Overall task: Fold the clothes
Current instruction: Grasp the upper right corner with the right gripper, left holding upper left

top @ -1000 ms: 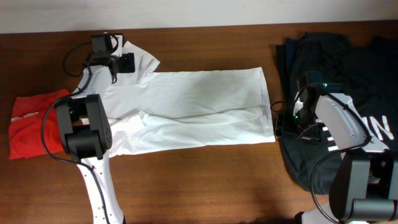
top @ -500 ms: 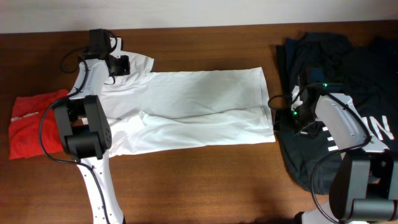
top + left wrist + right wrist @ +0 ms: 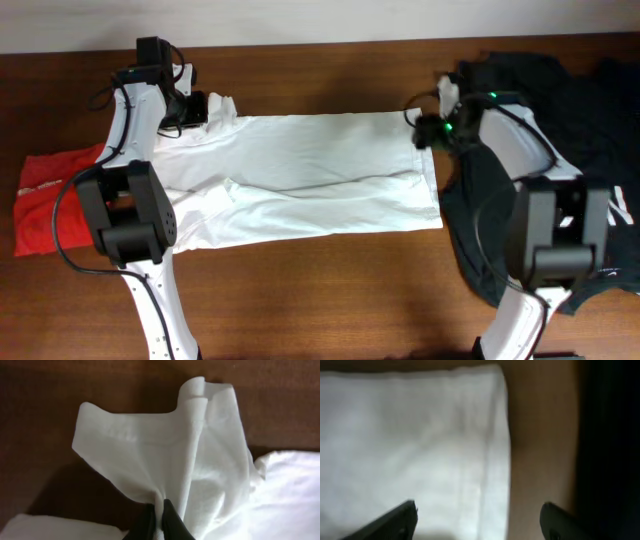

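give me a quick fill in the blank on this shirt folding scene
The left gripper is shut on the ____ T-shirt.
The right gripper hangs ____ over that shirt's corner.
The orange-red garment lies on the ____ gripper's side.
Missing words: white; open; left.
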You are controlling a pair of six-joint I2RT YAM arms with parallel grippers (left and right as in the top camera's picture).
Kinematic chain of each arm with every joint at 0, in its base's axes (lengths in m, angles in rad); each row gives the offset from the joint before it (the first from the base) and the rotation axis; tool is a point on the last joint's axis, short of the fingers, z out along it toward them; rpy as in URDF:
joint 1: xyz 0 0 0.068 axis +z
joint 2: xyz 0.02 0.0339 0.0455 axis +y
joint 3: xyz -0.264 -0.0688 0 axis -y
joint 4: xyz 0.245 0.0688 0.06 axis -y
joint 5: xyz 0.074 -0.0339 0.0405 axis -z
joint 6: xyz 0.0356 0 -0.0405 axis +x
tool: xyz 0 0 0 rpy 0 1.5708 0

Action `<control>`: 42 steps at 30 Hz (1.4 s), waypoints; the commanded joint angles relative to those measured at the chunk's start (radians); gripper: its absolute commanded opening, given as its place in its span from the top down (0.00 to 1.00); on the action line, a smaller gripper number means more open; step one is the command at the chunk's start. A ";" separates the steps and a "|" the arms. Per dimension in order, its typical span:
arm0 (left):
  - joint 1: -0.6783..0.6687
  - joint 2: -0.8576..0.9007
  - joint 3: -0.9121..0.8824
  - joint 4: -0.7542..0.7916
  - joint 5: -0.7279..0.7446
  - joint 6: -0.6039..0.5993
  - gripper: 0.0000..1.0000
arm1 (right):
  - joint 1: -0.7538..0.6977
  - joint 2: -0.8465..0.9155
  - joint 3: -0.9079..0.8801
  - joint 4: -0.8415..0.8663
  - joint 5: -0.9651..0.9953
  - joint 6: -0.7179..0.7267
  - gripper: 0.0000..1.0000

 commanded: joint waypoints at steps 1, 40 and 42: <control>0.002 -0.031 0.016 -0.030 0.015 -0.014 0.94 | 0.027 0.048 0.056 0.137 -0.008 -0.014 0.21; 0.055 -0.177 0.018 -0.126 0.032 -0.018 0.99 | 0.021 0.051 0.165 0.027 0.082 0.042 0.95; 0.061 -0.215 0.018 -0.163 0.021 -0.011 0.99 | 0.021 0.023 0.195 -0.086 0.082 0.041 0.93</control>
